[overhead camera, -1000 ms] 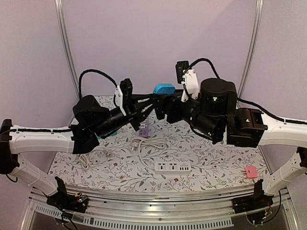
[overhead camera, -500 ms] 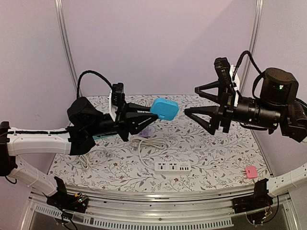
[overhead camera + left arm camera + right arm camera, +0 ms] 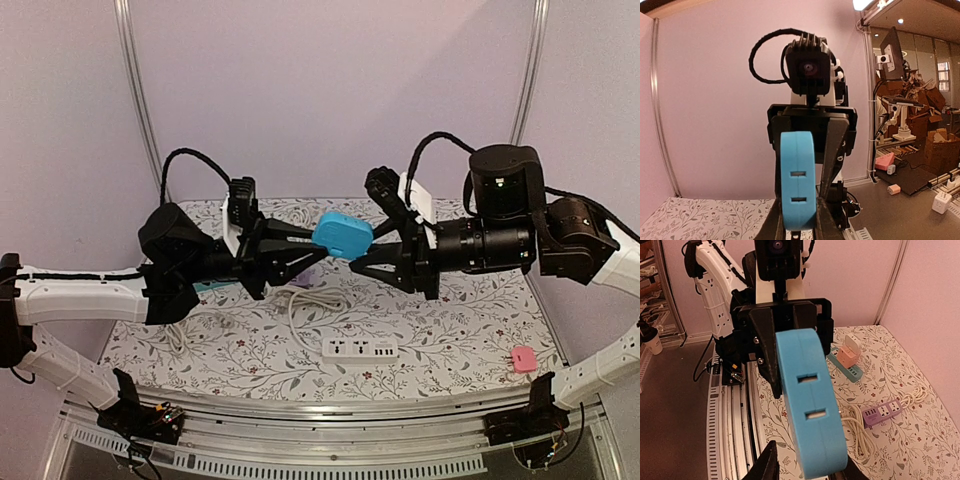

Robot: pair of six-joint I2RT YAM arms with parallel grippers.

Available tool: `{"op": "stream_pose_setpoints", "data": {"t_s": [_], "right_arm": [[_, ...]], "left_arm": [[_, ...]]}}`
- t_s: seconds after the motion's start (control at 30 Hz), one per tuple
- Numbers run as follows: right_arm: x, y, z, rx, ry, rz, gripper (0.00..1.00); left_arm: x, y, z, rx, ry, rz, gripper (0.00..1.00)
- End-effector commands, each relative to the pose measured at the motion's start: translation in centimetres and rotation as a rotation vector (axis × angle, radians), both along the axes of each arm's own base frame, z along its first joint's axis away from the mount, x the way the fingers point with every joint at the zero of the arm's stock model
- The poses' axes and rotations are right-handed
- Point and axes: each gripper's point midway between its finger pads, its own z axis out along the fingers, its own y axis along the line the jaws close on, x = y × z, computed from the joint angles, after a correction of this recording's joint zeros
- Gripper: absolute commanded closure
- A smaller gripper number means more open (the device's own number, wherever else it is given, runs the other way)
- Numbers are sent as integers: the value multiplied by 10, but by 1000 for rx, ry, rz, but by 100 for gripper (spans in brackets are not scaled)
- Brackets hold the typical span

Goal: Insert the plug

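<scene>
The left gripper point(image 3: 312, 240) is clamped tight on the blue plug point(image 3: 342, 235), holding it in the air well above the table point(image 3: 450, 330) and the white power strip point(image 3: 359, 349). Facing it, the right gripper point(image 3: 370, 252) is partly open. One finger point(image 3: 770, 460) stands just clear of the plug's side, and the other is hidden behind it.

adapter point(image 3: 342, 236) midair over the table point(image 3: 450, 340); power strip point(image 3: 359, 349) on it.

Power strips three: white point(image 3: 360, 349), purple point(image 3: 883, 412), teal point(image 3: 847, 369); blue adapter point(image 3: 342, 236) one.
</scene>
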Motion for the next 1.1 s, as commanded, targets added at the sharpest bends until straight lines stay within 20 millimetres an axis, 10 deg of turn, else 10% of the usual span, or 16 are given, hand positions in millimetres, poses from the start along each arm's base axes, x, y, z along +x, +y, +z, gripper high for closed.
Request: {"op": "stream_pose_setpoints", "data": {"t_s": [0.0, 0.27, 0.43, 0.67, 0.83, 1.07], "right_arm": [[-10, 5, 17, 55, 33, 74, 70], [-6, 16, 13, 70, 74, 101, 75], [-7, 13, 22, 99, 67, 114, 100], [-4, 11, -3, 37, 86, 106, 100], [19, -6, -71, -137, 120, 9, 100], [14, -6, -154, -342, 150, 89, 100]], "left_arm": [[-9, -1, -3, -6, -27, -33, 100], [-9, -3, -9, 15, -21, -35, 100], [-9, -4, -13, 27, -8, -33, 100], [1, -10, -45, 108, 22, 9, 100], [10, -5, -85, 214, -89, 85, 32], [26, -10, -168, 486, -35, 115, 25]]}}
